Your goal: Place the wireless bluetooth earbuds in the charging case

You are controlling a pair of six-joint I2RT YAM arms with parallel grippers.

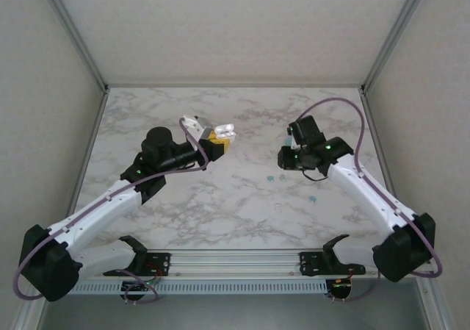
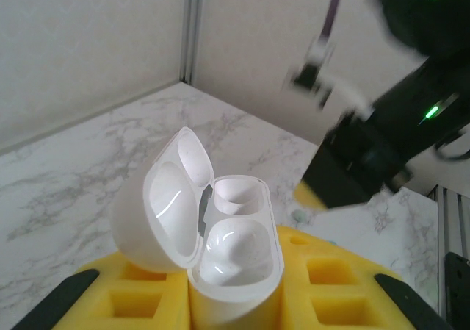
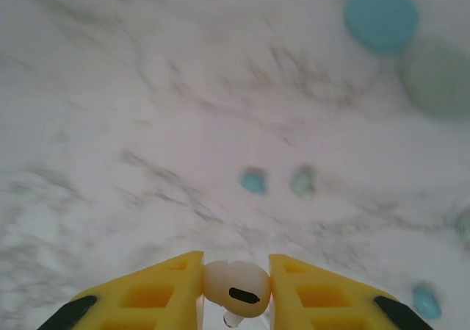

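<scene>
- L gripper [image 2: 235,304] is pinching the charging case [image 2: 220,234] by its lower body, pads pressing in from both sides. The case is white, not tinted, and is sitting upright with the lid swung open to the gripper's left.
- R gripper [image 3: 235,271] is clamping a white earbud [image 3: 236,292] between the yellow pads, bulb facing the wrist cam.
- Key relation: from the R gripper, the case is lying off to its left, well apart across open table [image 1: 220,205]. From the L gripper, the R arm is sitting ahead and to the right, blurred.
- The case's long axis is running straight out from the L gripper, so the two wells are lining up near/far. You're looking at a cross-over by the R arm, then a drop from above.
- Hard to read: the stem is mostly tucked below the pads and cut by the frame edge, so I can't tell which way it's pointing or which well suits it.
- Teal bits [image 3: 253,181] are lying on the table ahead of the R gripper. They're too blurred to identify.
</scene>
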